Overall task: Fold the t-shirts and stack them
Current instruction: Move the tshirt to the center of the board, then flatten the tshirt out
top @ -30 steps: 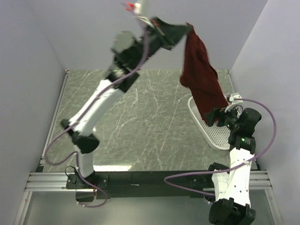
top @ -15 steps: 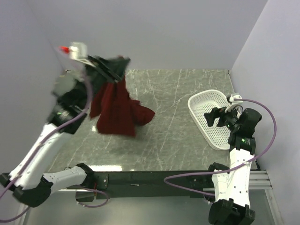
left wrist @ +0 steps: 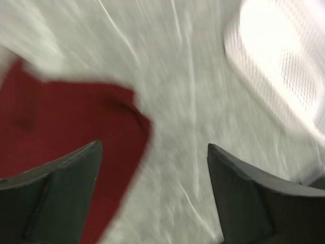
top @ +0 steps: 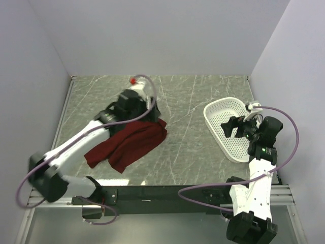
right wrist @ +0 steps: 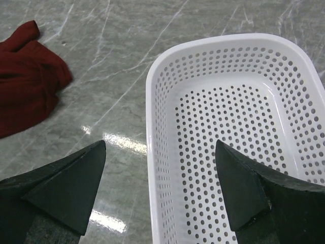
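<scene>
The maroon t-shirt (top: 127, 145) lies crumpled on the table, left of centre. My left gripper (top: 152, 116) hovers well above its upper right corner. In the blurred left wrist view the gripper (left wrist: 153, 146) is open, with bare table between the jaws and the t-shirt (left wrist: 61, 117) beside the left finger. My right gripper (top: 231, 127) stands open over the white basket's left side. In the right wrist view this gripper (right wrist: 160, 144) straddles the basket rim and holds nothing. The t-shirt (right wrist: 25, 86) shows at the far left there.
The white mesh basket (top: 210, 119) sits at the table's right side and has nothing inside (right wrist: 152, 101); it appears as a bright blur (left wrist: 284, 66) in the left wrist view. Walls enclose the table on the left, back and right.
My left arm swung the t-shirt from above the basket across to the left, came down and opened. The shirt now lies loose on the table. The right arm has not moved.
</scene>
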### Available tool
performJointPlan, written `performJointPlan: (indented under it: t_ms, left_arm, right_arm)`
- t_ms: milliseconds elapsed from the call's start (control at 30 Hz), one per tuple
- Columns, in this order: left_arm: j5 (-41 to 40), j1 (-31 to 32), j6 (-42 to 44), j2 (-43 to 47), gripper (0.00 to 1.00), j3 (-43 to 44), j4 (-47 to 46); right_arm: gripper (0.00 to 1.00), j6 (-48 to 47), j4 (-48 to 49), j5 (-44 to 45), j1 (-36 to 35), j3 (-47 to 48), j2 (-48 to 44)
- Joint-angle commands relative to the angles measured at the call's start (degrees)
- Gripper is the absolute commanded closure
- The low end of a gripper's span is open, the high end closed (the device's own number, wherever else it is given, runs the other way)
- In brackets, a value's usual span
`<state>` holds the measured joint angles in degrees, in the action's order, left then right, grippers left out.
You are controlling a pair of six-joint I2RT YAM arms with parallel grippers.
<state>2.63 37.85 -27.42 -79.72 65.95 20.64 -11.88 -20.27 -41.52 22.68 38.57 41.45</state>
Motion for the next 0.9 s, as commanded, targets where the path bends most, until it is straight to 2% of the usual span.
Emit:
performJointPlan:
  t_ms: [0, 67, 233, 400, 500, 533, 567, 667, 867]
  left_arm:
    - [-21.76, -0.49, 7.72, 10.17, 0.08, 1.91, 1.94]
    - [-28.28, -0.58, 8.78, 13.79, 0.05, -2.92, 1.07]
    - [-33.47, -1.02, 10.9, 28.37, 0.01, -17.49, -3.76]
    - [-36.56, -1.02, 8.79, 40.5, 0.0, -25.69, -3.24]
    - [-37.08, -1.02, 9.14, 43.68, 0.01, -26.67, -3.42]
    - [-37.17, -1.02, 9.49, 44.04, 0.01, -27.01, -3.94]
    - [-37.26, -1.02, 10.45, 44.3, 0.0, -27.19, -4.38]
    - [-37.44, -1.02, 10.72, 43.87, 0.01, -26.76, -4.47]
    - [-37.7, -1.02, 11.25, 43.42, 0.01, -26.31, -4.21]
  right_arm:
    - [0.06, -1.21, -0.03, -1.19, 0.44, 1.69, 0.64]
    - [0.06, -2.35, -1.08, -2.51, 0.44, 1.77, 1.78]
    - [0.07, -5.86, -4.5, -3.83, 0.35, 2.74, 4.86]
    - [0.11, -10.79, -8.29, -2.35, -1.84, 3.71, 9.34]
    - [0.14, -13.87, -10.13, 6.51, -9.73, 5.29, 12.42]
    - [0.15, -15.09, -10.4, 14.19, -12.54, 5.55, 13.12]
    - [0.15, -15.19, -9.97, 18.71, -18.57, 5.47, 14.17]
    - [0.16, -14.67, -8.03, 31.62, -25.46, 5.38, 17.15]
    - [0.3, -13.44, -6.8, 43.86, -29.61, 5.82, 25.76]
